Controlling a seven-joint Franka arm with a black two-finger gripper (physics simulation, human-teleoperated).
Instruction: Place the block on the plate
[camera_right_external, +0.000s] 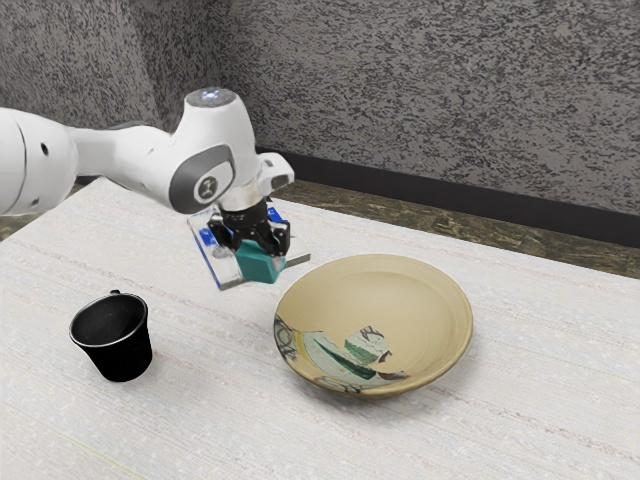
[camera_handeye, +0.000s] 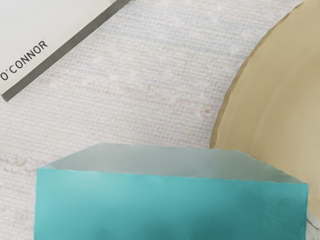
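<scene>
Nearest the wrist camera was the teal block, its broad face turned up to the lens and the plate running out from behind one of its corners. In the exterior view the block sat between the two fingers of the gripper, which pressed it from both sides, so the jaws had it in their grasp and it needed no picking up. It looked to be held clear of the table, though by how much I couldn't tell. What mattered was where the plate lay from the jaws: toward the exterior view's right and nearer that camera, its rim close by but the block outside it, on the same side as the book. So the next move, as I judged it, was a sideways carry over that raised rim to the middle, then down. Carried too low, the block might catch the rim; let go too soon, it might tip on the slope. Which way its longest side ran I couldn't be sure.
</scene>
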